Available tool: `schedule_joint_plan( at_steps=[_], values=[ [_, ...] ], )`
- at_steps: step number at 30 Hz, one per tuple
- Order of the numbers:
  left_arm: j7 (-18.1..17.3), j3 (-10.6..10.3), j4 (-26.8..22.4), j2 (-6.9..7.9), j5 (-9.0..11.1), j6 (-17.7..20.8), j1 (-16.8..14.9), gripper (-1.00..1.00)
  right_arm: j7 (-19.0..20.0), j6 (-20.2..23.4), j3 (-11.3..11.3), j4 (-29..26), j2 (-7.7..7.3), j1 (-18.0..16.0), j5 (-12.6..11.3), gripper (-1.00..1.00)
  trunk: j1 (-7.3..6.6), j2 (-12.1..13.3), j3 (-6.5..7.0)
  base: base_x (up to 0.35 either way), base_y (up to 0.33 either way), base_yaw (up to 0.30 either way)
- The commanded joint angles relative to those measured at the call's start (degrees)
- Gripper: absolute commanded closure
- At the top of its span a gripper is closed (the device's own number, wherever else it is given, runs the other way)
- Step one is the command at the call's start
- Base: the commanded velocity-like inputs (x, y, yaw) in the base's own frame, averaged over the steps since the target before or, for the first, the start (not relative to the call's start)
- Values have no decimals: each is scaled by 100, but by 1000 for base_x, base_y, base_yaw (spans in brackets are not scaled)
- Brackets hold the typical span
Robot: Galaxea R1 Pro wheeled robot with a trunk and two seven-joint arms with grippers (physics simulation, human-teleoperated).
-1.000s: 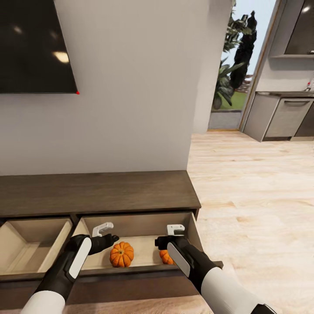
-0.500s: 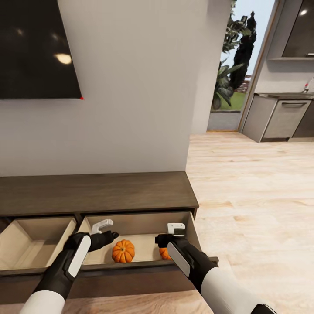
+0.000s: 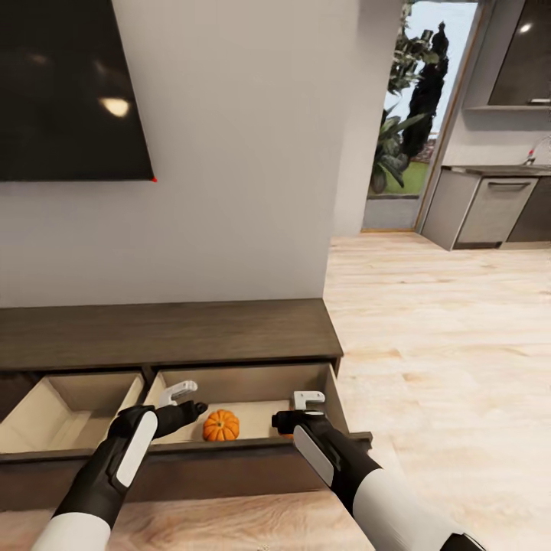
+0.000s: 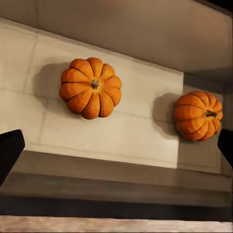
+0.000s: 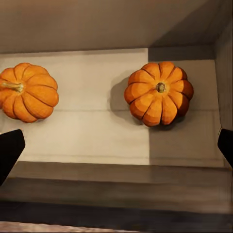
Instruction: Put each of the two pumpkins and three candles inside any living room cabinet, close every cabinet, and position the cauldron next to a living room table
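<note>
1. We stand before the cabinet (image 3: 168, 333), a long, low dark-brown wood unit set against the white wall under a black screen (image 3: 69, 88); two of its drawers are pulled out side by side.
2. Both pumpkins lie on the pale floor of the right-hand drawer (image 3: 252, 383). In the head view one pumpkin (image 3: 220, 425) sits near the middle of that drawer, close to its front edge.
3. In the left wrist view, one pumpkin (image 4: 91, 88) rests stem up and the other pumpkin (image 4: 198, 115) also sits stem up near the drawer's side wall; they are apart, not touching.
4. The right wrist view looks down on the same pair (image 5: 158, 93) (image 5: 26, 92).
5. Our left gripper (image 3: 186, 399) hovers over the left part of that drawer, its black fingers spread and holding nothing.
6. Our right gripper (image 3: 308, 402) hovers over the right part, near the drawer's right wall, fingers likewise parted and empty.
7. The left-hand drawer (image 3: 69, 409) also stands open.
8. To the right, light wood flooring (image 3: 444, 344) runs toward a kitchen counter (image 3: 490, 207) and a glazed opening with plants (image 3: 398, 138).
</note>
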Motion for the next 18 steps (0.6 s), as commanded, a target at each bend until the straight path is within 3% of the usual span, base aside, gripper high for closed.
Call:
schedule_joint_plan(
  at_steps=[1,18],
  values=[
    [55,-1,-10,2,61,26,-1,-100,-44,14,20,-4,0,-6,-41,-100,-26,39,13,-294,0,0],
    [55,-9,-3,-7,61,26,0,-100,-46,14,20,-3,0,-6,-41,-100,-378,681,300,-335,0,0]
  ],
)
